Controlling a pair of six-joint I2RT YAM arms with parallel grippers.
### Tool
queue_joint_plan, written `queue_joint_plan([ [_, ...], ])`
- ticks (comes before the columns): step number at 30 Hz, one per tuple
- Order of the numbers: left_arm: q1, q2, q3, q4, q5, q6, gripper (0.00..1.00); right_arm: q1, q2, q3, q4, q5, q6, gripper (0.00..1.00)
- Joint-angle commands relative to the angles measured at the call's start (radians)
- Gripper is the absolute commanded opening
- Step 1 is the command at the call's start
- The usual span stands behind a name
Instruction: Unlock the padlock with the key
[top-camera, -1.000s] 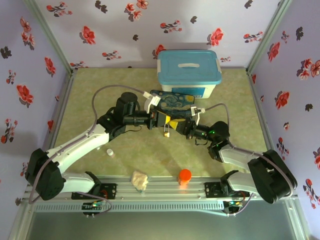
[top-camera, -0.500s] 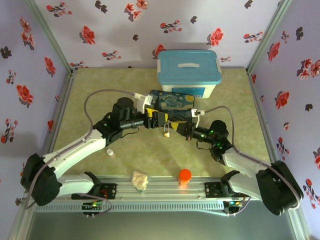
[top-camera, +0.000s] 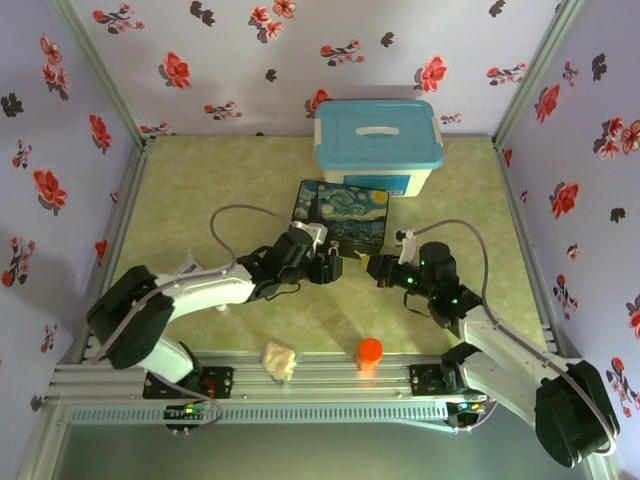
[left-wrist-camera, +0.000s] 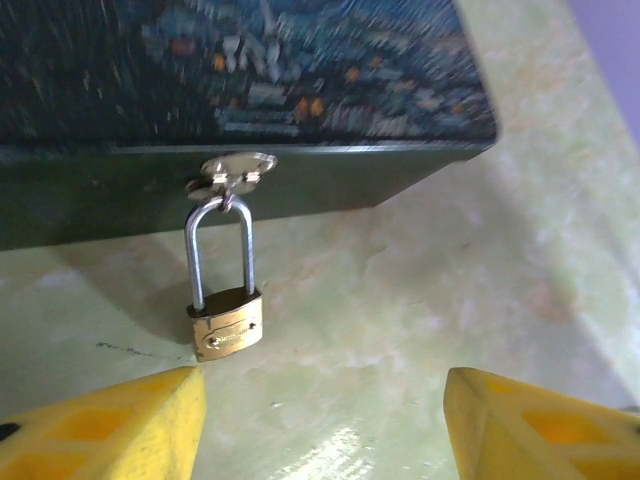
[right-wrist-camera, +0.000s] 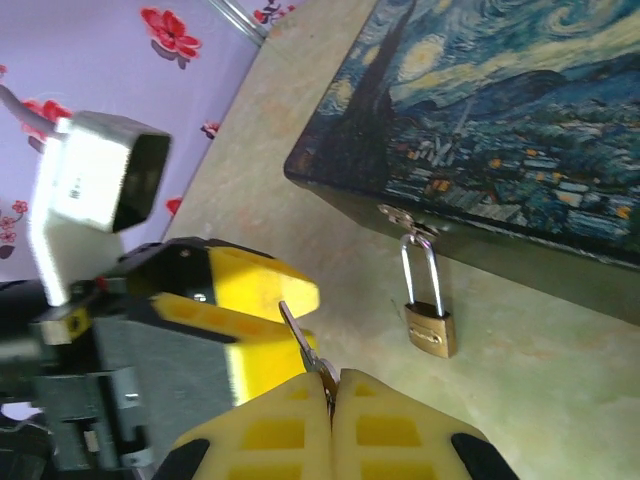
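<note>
Two hands: left hand (left-wrist-camera: 320, 430) spread, padlock (left-wrist-camera: 225, 325) just ahead; right hand (right-wrist-camera: 333, 400) pinching key (right-wrist-camera: 300, 342), padlock near.

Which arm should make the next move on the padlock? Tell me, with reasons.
Probably left. The right gripper is shut on the key, with the padlock hanging from the painted box ahead. The left gripper is open and empty.

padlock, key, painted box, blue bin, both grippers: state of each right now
padlock: shackle closed, hanging from the hasp
key: pinched in the right gripper, not in the lock
painted box: lid shut
blue bin: lid on
left gripper: open, empty
right gripper: shut on the key
</note>
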Motion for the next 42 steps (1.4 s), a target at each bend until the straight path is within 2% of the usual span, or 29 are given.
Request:
queue_joint_plan([
  [1, 0.003, 0.071, 0.002, 0.098, -0.035, 0.034, 0.62, -0.008, -0.038, -0.024, -0.056, 0.037, -0.023, 0.00],
  [6, 0.028, 0.149, 0.001, 0.148, -0.038, 0.075, 0.52, -0.008, -0.064, -0.046, -0.055, 0.039, -0.010, 0.00],
  [11, 0.045, 0.200, -0.014, 0.206, -0.038, 0.092, 0.47, -0.008, -0.057, -0.059, -0.032, 0.041, 0.004, 0.00],
  [21, 0.045, 0.269, -0.002, 0.247, -0.019, 0.123, 0.45, -0.008, -0.017, -0.061, -0.003, 0.039, 0.012, 0.00],
  [30, 0.026, 0.330, 0.022, 0.269, -0.013, 0.128, 0.35, -0.008, 0.006, -0.067, 0.020, 0.034, 0.032, 0.00],
  [32, 0.023, 0.326, 0.021, 0.274, -0.012, 0.116, 0.30, -0.008, 0.006, -0.075, 0.026, 0.036, 0.039, 0.00],
  [35, 0.016, 0.311, 0.018, 0.283, -0.012, 0.085, 0.28, -0.008, 0.010, -0.091, 0.041, 0.043, 0.079, 0.00],
  [42, -0.008, 0.277, -0.002, 0.333, -0.020, -0.048, 0.17, -0.008, 0.027, -0.133, 0.051, 0.058, 0.165, 0.00],
])
